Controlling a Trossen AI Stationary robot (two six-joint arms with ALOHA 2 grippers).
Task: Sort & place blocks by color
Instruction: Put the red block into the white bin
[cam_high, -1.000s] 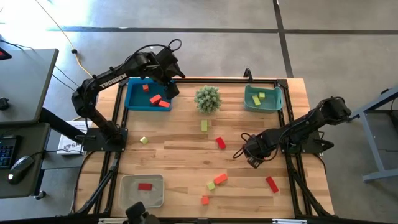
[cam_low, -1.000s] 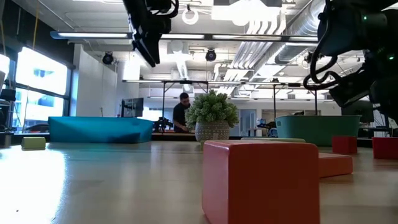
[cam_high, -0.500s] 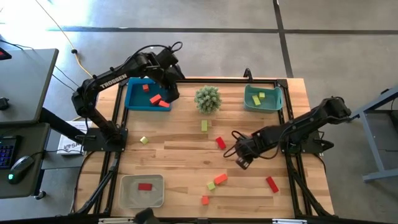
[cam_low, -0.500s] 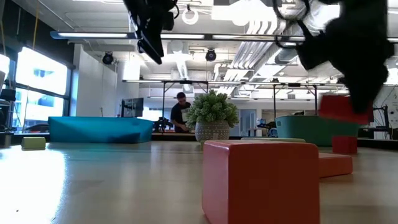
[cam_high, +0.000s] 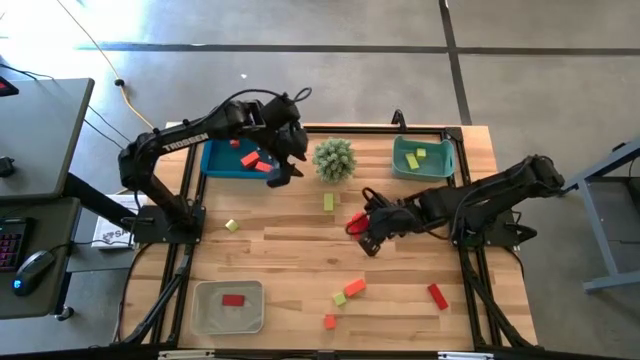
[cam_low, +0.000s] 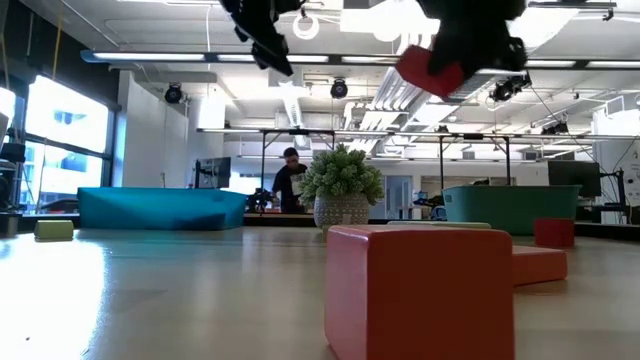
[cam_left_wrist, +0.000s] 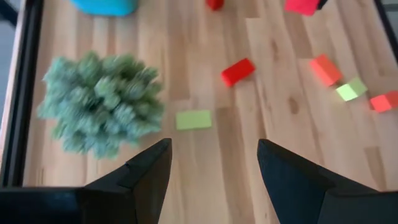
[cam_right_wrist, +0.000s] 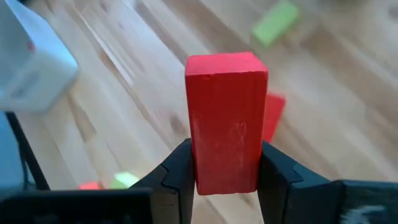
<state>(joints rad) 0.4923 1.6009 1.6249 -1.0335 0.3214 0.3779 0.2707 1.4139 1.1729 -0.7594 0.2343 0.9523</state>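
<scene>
Two grippers are up: my right gripper (cam_right_wrist: 225, 167) clamps a red block (cam_right_wrist: 226, 118) above the middle of the table (cam_high: 290, 235), and my left gripper (cam_left_wrist: 212, 163) hangs partly open, holding nothing, beside the plant (cam_high: 334, 158).

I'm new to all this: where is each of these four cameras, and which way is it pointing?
High view: above the table, looking straight down; both arms show.
Low view: at tabletop height, looking level past an orange-red block into the room; both arms hang in from above.
Left wrist view: on the left arm, looking down past the open left gripper at the plant.
Right wrist view: on the right arm; the right gripper is shut on the red block.
Shared: that red block shows in the high view and the low view.
</scene>
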